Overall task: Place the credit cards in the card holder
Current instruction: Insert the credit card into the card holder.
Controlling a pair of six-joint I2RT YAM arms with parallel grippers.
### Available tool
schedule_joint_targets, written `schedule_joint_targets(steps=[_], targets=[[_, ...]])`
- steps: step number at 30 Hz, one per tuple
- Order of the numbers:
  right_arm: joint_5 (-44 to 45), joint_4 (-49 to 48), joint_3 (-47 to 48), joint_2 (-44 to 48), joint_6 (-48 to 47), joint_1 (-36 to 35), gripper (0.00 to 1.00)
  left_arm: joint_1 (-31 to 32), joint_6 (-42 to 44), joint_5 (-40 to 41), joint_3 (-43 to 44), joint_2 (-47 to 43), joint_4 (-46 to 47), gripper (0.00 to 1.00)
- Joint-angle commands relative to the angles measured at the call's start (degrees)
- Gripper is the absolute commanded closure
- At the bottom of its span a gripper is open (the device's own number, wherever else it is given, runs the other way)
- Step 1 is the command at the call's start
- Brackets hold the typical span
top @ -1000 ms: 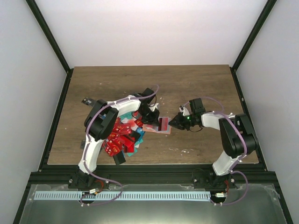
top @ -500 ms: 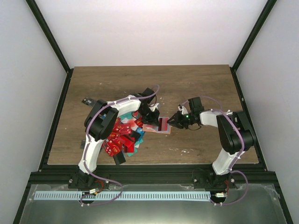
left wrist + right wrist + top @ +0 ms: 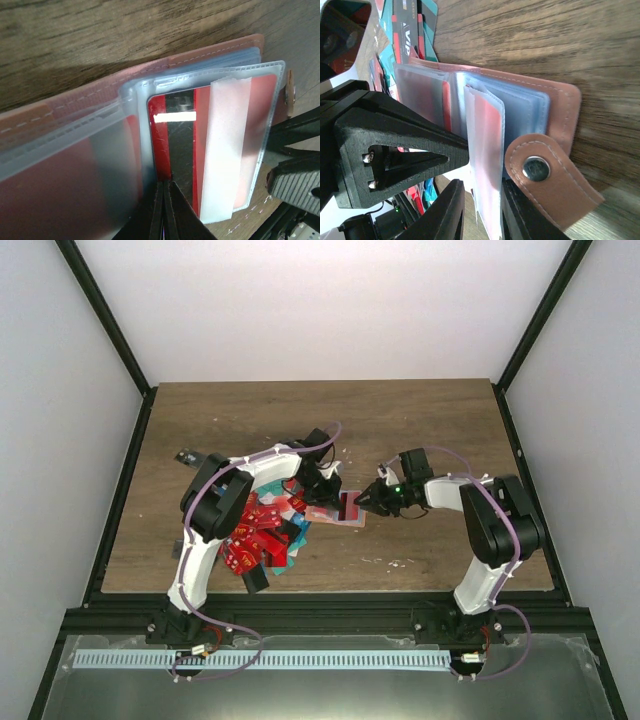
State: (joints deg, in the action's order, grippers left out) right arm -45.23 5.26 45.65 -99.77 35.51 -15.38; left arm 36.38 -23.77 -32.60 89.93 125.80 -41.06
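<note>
The card holder (image 3: 350, 512) lies open on the table, brown leather (image 3: 200, 55) with clear sleeves and a snap tab (image 3: 540, 170). A red credit card (image 3: 172, 130) with a black stripe sits in one sleeve. My left gripper (image 3: 167, 200) is shut on that card's near edge. The right gripper (image 3: 481, 195) stands open, its fingers either side of an upright sleeve (image 3: 485, 140) that shows red inside. In the top view the left gripper (image 3: 328, 492) and the right gripper (image 3: 363, 502) meet at the holder. More credit cards (image 3: 262, 535), mostly red and teal, lie heaped by the left arm.
A small black object (image 3: 188, 456) lies at the table's left, another (image 3: 255, 580) near the front edge. The right gripper's finger (image 3: 295, 180) crowds the holder's right side, the left gripper's finger (image 3: 395, 145) its left. Loose cards (image 3: 415, 25) lie just left of the holder.
My right gripper has slid left up to the card holder and its jaws have parted a little around a sleeve. The left arm has stayed put.
</note>
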Motion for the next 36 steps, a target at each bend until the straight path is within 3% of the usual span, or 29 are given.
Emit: schedule_joint_targets(steps=[1,16,27,32,36], targets=[[-1.7,-2.5,1.4,-0.8,0.5,-1.7,0.77,0.4,0.7,1.8,-1.2,0.9,-1.3,0.96],[-0.4,-1.2,3.5,-0.9,1.5,-4.4,0.77,-0.6,0.1,5.5,1.8,-8.1,-6.8,0.95],[1.4,3.4,6.8,-1.8,1.6,-6.4,0.77,-4.8,-2.0,10.4,-5.1,-20.9,-6.7,0.81],[0.3,5.4,14.7,-3.8,3.7,-10.8,0.73,-8.8,-1.9,13.1,-10.7,-27.1,-6.6,0.76],[-8.0,0.4,24.5,-6.4,5.6,-16.5,0.67,-13.5,-1.1,15.1,-16.9,-33.2,-6.9,0.71]])
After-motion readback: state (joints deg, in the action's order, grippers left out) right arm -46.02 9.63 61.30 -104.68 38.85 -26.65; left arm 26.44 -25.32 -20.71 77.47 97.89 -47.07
